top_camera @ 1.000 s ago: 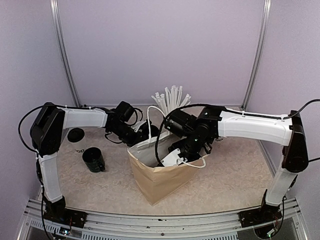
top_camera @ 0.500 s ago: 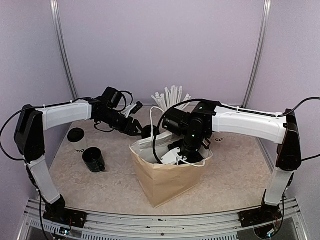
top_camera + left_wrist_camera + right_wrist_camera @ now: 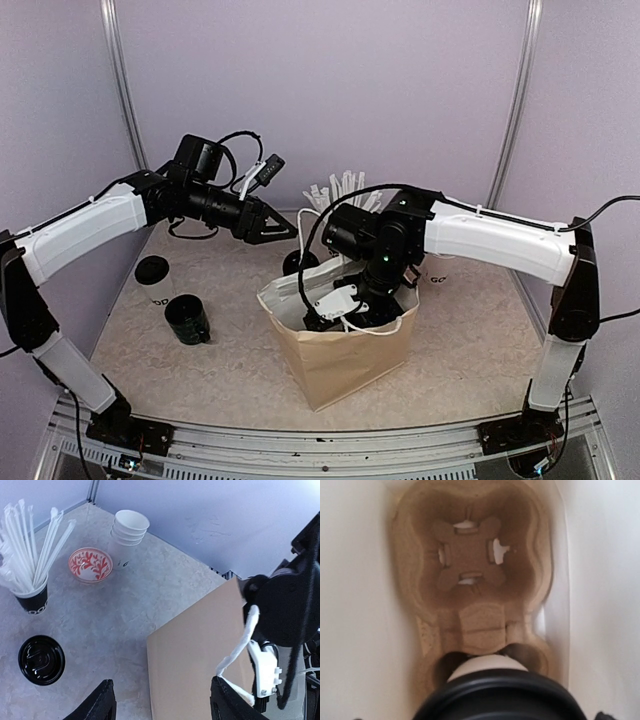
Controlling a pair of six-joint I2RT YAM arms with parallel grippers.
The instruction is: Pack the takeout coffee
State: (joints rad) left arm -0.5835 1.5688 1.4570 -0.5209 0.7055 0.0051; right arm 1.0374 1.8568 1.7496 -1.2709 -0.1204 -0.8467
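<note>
Currently the right gripper (image 3: pixel 348 308) is down inside the brown paper bag (image 3: pixel 340 355). The takeout coffee (image 3: pixel 487 692) sits directly under its wrist camera: black lid close up, white cup wall below it entering the near pocket of the pulp cup carrier (image 3: pixel 470 565) on the bag floor. Its fingers are open and have let go. The left gripper (image 3: pixel 162 707) hangs high beside the bag, fingers spread, nothing held.

Doing it well, my read: keep the cup upright and centred on that near pocket, then press straight down until it seats. Only then lift straight out, clear of the white cord handle (image 3: pixel 235 650) and the bag walls.

Views: only the right wrist view shows carrier and cup; overhead the arm just disappears into the bag. The left wrist view gives the stack of paper cups (image 3: pixel 129 530) and the red-patterned bowl (image 3: pixel 90 564), the latter not findable overhead. It also shows a loose black lid (image 3: pixel 41 660) and the cup of straws (image 3: pixel 30 595). Overhead adds the dark mug (image 3: pixel 187 320).
</note>
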